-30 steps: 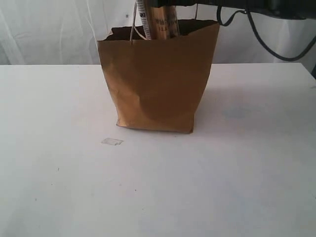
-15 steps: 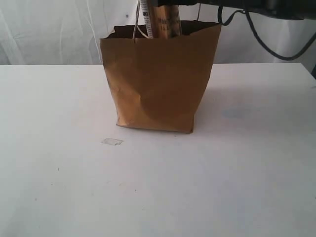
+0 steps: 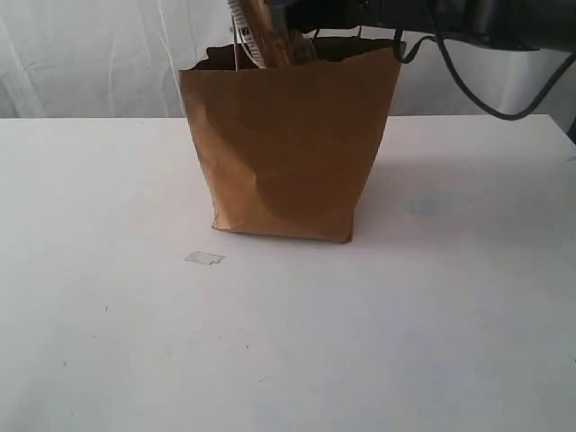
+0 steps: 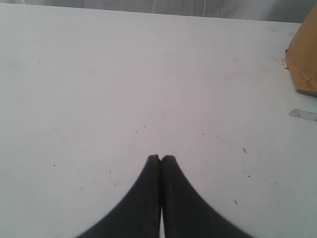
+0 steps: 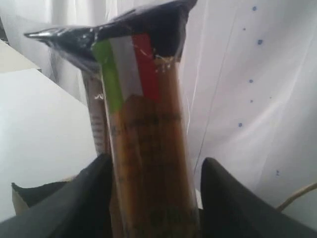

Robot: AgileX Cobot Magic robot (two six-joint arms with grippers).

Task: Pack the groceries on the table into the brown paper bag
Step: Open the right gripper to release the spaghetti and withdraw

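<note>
Comparing this moment with a second ago, note that the long pasta packet (image 3: 255, 36) no longer stands upright in the mouth of the brown paper bag (image 3: 288, 144). Its top now leans to the left, over the bag's left rim, with its lower part inside. The right fingers (image 5: 223, 198) have spread (one rests against the packet, the other stands clear of it with a gap between), so treat the packet as released, not pinched. The bag stands at the far middle of the desk (image 3: 432, 315). The left fingers (image 4: 148, 198) are pressed together, holding nothing, over bare desk to the left of the bag. No other grocery shows on the desk in the exterior view, so judge the packing to be at or near its last item. Before you withdraw the right arm, confirm that the leaning packet cannot catch on the fingers or on the white handle (image 3: 236, 54).
</note>
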